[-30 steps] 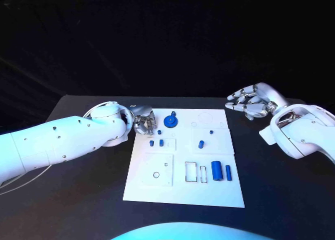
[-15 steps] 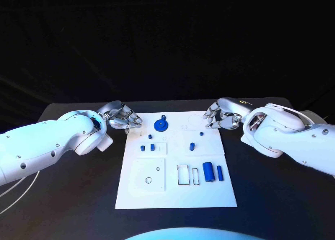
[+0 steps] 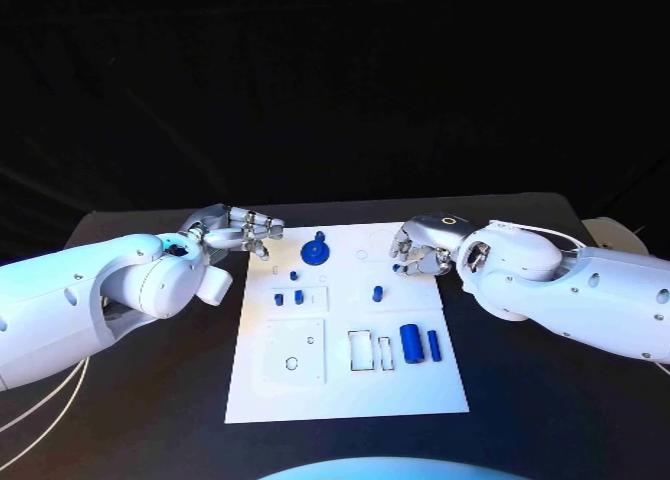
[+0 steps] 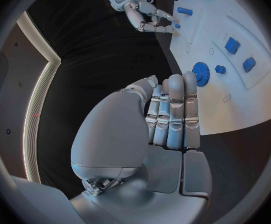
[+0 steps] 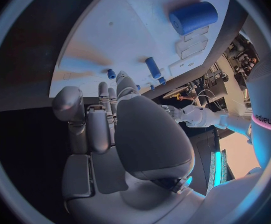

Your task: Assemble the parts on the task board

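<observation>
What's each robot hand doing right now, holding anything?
Left robot hand: holds nothing, fingers straight and pressed together.
Right robot hand: fingers curled in, nothing visible in them.

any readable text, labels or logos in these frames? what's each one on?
"adjeys": lettering seen sideways on the robot's white body, in the right wrist view; it looks mirrored or turned, so the reading is unsure.
Task board: outlines and marks, no readable text.
Blue parts: no markings visible.

Near board half: you have open white task board (image 3: 350,390) below the blue cylinder (image 3: 410,342).
Far corners: left hand (image 3: 234,231) and right hand (image 3: 417,247) flank the gear (image 3: 315,251).
</observation>
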Available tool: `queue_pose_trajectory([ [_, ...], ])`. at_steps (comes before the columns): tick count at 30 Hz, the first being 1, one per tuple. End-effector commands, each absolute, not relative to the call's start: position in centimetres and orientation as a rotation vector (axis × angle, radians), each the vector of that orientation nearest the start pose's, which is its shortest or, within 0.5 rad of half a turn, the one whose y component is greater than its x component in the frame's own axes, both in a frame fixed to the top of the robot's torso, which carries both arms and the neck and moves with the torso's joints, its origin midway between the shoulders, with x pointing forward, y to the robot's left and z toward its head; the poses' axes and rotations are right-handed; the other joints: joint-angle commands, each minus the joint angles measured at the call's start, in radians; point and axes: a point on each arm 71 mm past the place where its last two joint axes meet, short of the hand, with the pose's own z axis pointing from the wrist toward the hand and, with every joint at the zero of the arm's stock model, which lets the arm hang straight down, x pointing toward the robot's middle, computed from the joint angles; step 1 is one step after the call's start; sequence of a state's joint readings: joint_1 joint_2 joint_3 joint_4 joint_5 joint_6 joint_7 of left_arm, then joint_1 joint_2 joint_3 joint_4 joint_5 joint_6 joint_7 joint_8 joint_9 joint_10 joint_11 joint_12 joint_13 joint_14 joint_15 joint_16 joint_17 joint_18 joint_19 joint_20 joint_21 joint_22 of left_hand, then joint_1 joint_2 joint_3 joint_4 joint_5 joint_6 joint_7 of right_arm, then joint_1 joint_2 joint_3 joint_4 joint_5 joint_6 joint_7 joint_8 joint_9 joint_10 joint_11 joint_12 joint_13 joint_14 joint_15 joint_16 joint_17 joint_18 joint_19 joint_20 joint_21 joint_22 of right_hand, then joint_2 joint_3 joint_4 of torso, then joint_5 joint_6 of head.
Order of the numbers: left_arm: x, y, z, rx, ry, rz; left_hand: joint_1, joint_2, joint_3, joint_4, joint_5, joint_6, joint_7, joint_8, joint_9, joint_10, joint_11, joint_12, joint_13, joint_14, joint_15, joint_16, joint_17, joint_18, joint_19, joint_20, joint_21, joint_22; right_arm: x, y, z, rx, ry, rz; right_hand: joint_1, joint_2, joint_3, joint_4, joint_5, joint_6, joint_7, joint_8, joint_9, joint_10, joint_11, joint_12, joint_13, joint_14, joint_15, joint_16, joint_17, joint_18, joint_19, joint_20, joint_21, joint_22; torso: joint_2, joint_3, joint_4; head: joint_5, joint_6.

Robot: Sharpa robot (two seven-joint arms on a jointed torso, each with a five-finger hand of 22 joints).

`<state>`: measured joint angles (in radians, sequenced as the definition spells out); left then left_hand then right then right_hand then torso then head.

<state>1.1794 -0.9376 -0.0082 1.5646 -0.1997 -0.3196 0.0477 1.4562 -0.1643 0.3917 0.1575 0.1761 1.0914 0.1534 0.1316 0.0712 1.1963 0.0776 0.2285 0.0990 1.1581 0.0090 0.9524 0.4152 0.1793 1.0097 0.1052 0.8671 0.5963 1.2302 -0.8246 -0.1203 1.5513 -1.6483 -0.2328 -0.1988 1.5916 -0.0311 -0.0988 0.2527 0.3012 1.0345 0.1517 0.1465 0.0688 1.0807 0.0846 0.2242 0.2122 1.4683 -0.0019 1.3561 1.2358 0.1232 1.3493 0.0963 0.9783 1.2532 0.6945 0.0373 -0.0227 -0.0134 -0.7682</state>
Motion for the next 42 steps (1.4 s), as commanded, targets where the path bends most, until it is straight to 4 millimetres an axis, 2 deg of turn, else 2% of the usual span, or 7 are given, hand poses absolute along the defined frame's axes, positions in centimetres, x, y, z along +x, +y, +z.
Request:
queue_pose_trajectory([
  [1, 47.9, 24.3, -18.8, -1.215, 1.612, -1.317, 0.002, 0.010, -0.001, -0.002, 0.002, -0.003, 0.003, -0.005, -0.001, -0.003, 0.005, -0.003, 0.000, -0.004, 0.002, -0.004, -0.002, 0.005, 0.009, -0.001, -0.005, -0.001, 47.3, -18.1, -20.3, -0.427, 1.715, 0.445, 0.010, -0.005, 0.011, 0.003, 0.012, 0.007, 0.000, -0.004, 0.001, 0.012, 0.000, -0.005, -0.009, 0.042, 0.007, 0.012, 0.011, -0.016, 0.012, 0.000, 0.022, 0.013, 0.001, -0.0003, 0.0002, -0.002, -0.003],
  [9, 47.8, 24.3, -18.7, -1.229, 1.591, -1.349, 0.005, 0.013, 0.000, -0.007, 0.002, -0.007, 0.006, -0.007, -0.001, -0.007, 0.007, -0.005, 0.000, -0.005, 0.003, -0.009, -0.004, 0.005, 0.010, 0.000, -0.011, -0.005, 47.4, -17.7, -20.6, -0.431, 1.722, 0.441, 0.042, 0.003, 0.060, 0.003, 0.024, 0.031, -0.006, -0.005, 0.003, 0.041, -0.007, -0.013, -0.034, 0.045, 0.000, 0.025, 0.026, -0.021, 0.026, -0.003, 0.058, 0.039, 0.000, -0.0004, 0.0011, 0.001, -0.010],
  [11, 47.7, 24.4, -18.6, -1.231, 1.588, -1.351, 0.007, 0.014, 0.001, -0.008, 0.002, -0.009, 0.007, -0.007, -0.002, -0.009, 0.008, -0.005, 0.000, -0.006, 0.004, -0.010, -0.005, 0.005, 0.011, 0.001, -0.013, -0.007, 47.5, -17.7, -20.7, -0.432, 1.729, 0.435, 0.049, -0.003, 0.081, 0.005, 0.057, 0.034, -0.006, -0.009, 0.002, 0.047, -0.006, -0.019, -0.045, 0.045, -0.002, 0.028, 0.028, -0.022, 0.027, -0.004, 0.065, 0.046, 0.000, -0.0007, 0.0010, 0.002, -0.011],
  [15, 47.7, 24.5, -18.7, -1.238, 1.584, -1.344, 0.008, 0.016, 0.002, -0.009, 0.002, -0.010, 0.008, -0.008, -0.002, -0.010, 0.009, -0.006, 0.000, -0.006, 0.004, -0.011, -0.005, 0.005, 0.011, 0.001, -0.014, -0.007, 47.5, -17.6, -20.9, -0.434, 1.740, 0.429, 0.052, -0.014, 0.110, 0.012, 0.078, 0.040, -0.006, -0.013, 0.001, 0.055, -0.007, -0.027, -0.057, 0.045, -0.001, 0.032, 0.033, -0.024, 0.029, -0.004, 0.074, 0.054, 0.000, 0.0000, 0.0005, 0.003, -0.012],
  [23, 47.7, 24.7, -18.7, -1.251, 1.582, -1.326, 0.007, 0.018, 0.002, -0.009, 0.002, -0.012, 0.010, -0.009, -0.002, -0.012, 0.010, -0.006, 0.000, -0.005, 0.005, -0.012, -0.005, 0.005, 0.012, 0.002, -0.016, -0.009, 47.5, -17.4, -21.3, -0.446, 1.769, 0.408, 0.055, -0.030, 0.165, 0.016, 0.090, 0.058, -0.010, -0.015, 0.002, 0.078, -0.012, -0.034, -0.072, 0.048, -0.007, 0.046, 0.052, -0.035, 0.052, -0.004, 0.139, 0.094, 0.000, 0.0005, -0.0002, 0.005, -0.016],
  [32, 47.7, 24.7, -18.8, -1.253, 1.595, -1.329, 0.004, 0.019, 0.000, -0.009, 0.001, -0.018, 0.013, -0.011, -0.003, -0.018, 0.013, -0.008, 0.000, -0.005, 0.008, -0.013, -0.006, 0.005, 0.014, 0.003, -0.020, -0.012, 47.4, -17.2, -21.8, -0.458, 1.790, 0.394, 0.036, -0.058, 0.209, 0.022, 0.087, 0.059, -0.007, -0.025, 0.001, 0.084, -0.011, -0.045, -0.085, 0.048, -0.005, 0.050, 0.053, -0.036, 0.051, -0.003, 0.148, 0.106, 0.000, 0.0007, -0.0006, 0.007, -0.020],
  [42, 47.7, 24.7, -18.9, -1.257, 1.607, -1.328, 0.000, 0.018, -0.004, -0.012, 0.001, -0.040, 0.022, -0.021, -0.004, -0.038, 0.022, -0.011, -0.001, -0.008, 0.014, -0.017, -0.008, 0.004, 0.016, 0.007, -0.029, -0.019, 47.3, -16.9, -22.2, -0.464, 1.801, 0.396, 0.019, -0.077, 0.233, 0.024, 0.077, 0.053, -0.004, -0.033, 0.000, 0.081, -0.007, -0.053, -0.093, 0.047, -0.002, 0.052, 0.055, -0.036, 0.047, -0.001, 0.146, 0.109, 0.000, -0.0001, 0.0000, 0.006, -0.022],
])
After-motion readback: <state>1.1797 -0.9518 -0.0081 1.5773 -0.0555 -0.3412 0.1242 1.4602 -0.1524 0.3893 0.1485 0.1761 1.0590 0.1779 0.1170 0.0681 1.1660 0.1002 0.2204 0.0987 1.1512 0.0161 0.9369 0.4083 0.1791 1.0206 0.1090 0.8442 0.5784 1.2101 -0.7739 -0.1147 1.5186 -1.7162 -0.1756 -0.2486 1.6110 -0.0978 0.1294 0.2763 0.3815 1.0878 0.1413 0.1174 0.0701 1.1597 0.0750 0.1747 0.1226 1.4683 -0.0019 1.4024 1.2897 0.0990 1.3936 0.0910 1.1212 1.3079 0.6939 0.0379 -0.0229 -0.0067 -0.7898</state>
